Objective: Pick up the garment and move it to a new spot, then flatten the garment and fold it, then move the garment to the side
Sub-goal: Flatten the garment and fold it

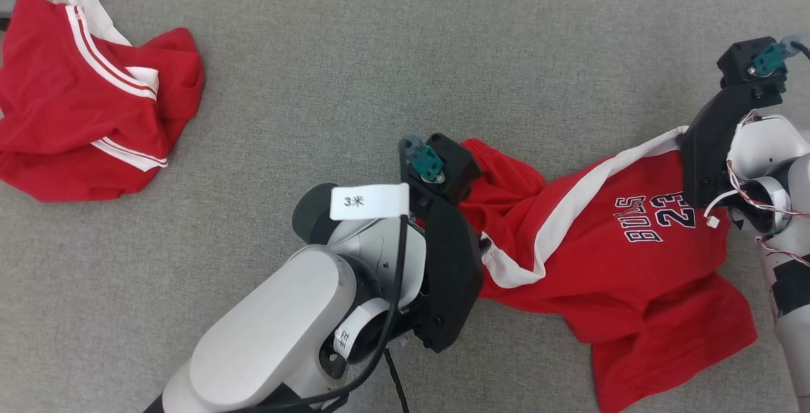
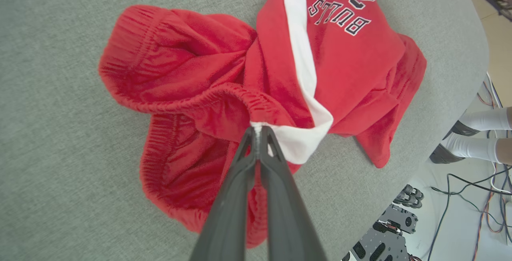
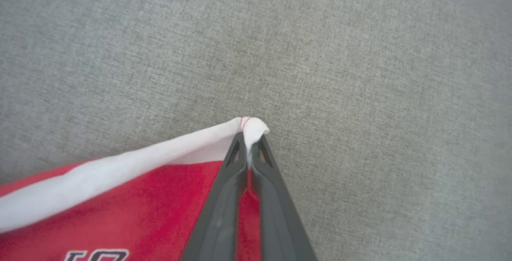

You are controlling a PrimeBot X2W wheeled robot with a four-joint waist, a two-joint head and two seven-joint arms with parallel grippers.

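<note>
The red shorts (image 1: 633, 274) by the right end effector (image 3: 250, 141) read "BULLS 23"; a white tag (image 1: 369, 201) behind the left end effector (image 2: 259, 131) reads "3米". A lower arm label (image 1: 347, 337) is illegible.

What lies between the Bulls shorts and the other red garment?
Bare grey fabric surface, from the striped red garment to the Bulls shorts; the head view shows it.

Far left: red striped garment (image 1: 82, 103), crumpled on the grey fabric surface (image 1: 354, 59)
Floor past the edge: a person's white-socked feet (image 2: 486, 120), near loose cables (image 2: 494, 197)
</note>
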